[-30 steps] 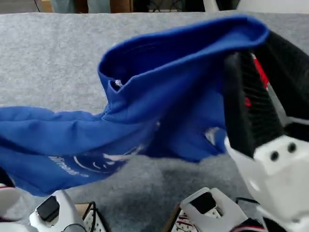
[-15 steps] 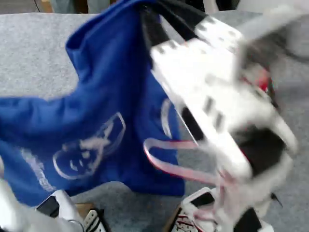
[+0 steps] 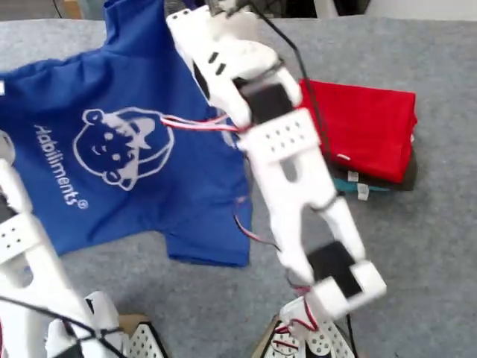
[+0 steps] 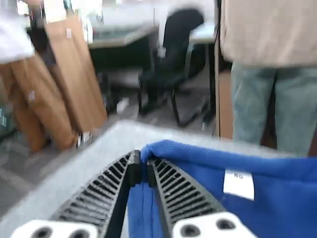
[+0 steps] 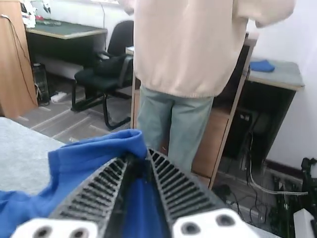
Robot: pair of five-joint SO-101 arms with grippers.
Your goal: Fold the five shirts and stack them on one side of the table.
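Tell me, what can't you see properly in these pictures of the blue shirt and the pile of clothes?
High view: the folded clothes under the folded red shirt; it covers them, only dark and teal edges peek out.
High view: one side of the blue T-shirt with a white cartoon face, behind a white robot arm.
Left wrist view: the white label near the hem, too blurred to read.
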